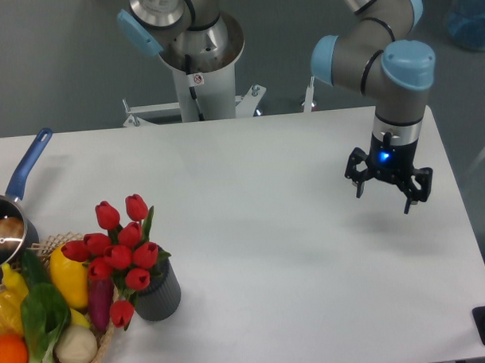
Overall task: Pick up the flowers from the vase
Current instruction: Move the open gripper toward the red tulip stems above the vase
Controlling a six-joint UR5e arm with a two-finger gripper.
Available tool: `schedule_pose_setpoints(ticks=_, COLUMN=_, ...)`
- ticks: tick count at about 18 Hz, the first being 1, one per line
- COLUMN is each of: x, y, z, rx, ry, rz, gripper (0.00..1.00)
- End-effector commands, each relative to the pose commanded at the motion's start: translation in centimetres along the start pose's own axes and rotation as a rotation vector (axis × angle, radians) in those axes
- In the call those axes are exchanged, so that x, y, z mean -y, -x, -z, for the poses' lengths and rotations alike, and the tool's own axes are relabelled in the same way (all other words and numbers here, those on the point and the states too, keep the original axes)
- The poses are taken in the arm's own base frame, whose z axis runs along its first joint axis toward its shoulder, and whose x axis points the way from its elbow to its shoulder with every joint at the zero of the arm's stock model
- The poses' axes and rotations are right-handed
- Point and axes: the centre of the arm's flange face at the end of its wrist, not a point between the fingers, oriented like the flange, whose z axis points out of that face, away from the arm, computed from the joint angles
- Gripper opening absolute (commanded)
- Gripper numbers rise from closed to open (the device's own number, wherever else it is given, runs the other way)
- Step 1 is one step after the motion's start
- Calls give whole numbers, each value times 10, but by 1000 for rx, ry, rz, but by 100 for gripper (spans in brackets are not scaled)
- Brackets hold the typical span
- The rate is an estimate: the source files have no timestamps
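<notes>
The task appears not to have started in any physical sense: the bunch of red tulip buds with green stems and leaves [120, 253] sits in the short dark grey ribbed cylindrical vase [159, 294], and nothing is touching either of them. The black two-finger gripper [383, 194] at the end of the grey and pale blue arm hangs above the bare white tabletop [267, 196], its fingers spread apart and holding nothing, with a small blue light glowing on the wrist just above them. From the gripper, the flowers lie well apart, far across the table toward the camera-left side and closer to the front edge; the vase stands directly under the blooms, which spread wider than its mouth, one bud drooping down its side. Just beyond the vase, on the side away from the gripper, a woven basket [97, 350] holds yellow, purple, green and orange vegetables, and further back on that same side a metal pot with a blue handle [16, 207] stands at the table's edge. Everything remains to be done, as a judgement from this view: crossing the table, coming down over the stems, closing on them and lifting the bunch clear of the vase without dragging the vase along or catching the basket beside it.
</notes>
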Motion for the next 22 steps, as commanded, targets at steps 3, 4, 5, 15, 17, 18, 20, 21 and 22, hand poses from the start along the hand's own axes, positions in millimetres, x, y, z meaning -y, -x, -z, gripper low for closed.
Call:
schedule_pose_setpoints(ticks=3, x=-2, y=-1, z=-3, rx=-3, ry=19, rz=1, gripper=100)
schedule_pose_setpoints(ticks=4, x=-2, y=-2, z=-5, rx=-6, ry=19, rz=2, gripper=100)
schedule_pose_setpoints(ticks=5, x=-2, y=-4, z=-7, rx=-11, ry=20, rz=10, gripper=100)
schedule_pose_setpoints(ticks=15, x=88, y=-85, z=-3, rx=-82, ry=-65, rz=-6, gripper=100)
schedule_pose_setpoints(ticks=17, x=110, y=-107, z=-4, rx=-132, ry=-141, rz=-11, gripper=100)
schedule_pose_setpoints(ticks=18, x=118, y=-118, z=-4, rx=-170, ry=-212, rz=-10, gripper=100)
schedule_pose_setpoints(ticks=20, x=135, y=-131, z=1, rx=-229, ry=-348, rz=-9, gripper=100)
schedule_pose_setpoints(ticks=21, x=140, y=-135, z=2, rx=-246, ry=-386, rz=-11, gripper=100)
schedule_pose_setpoints(ticks=22, x=145, y=-138, z=4, rx=-257, ry=-414, rz=-16, gripper=100)
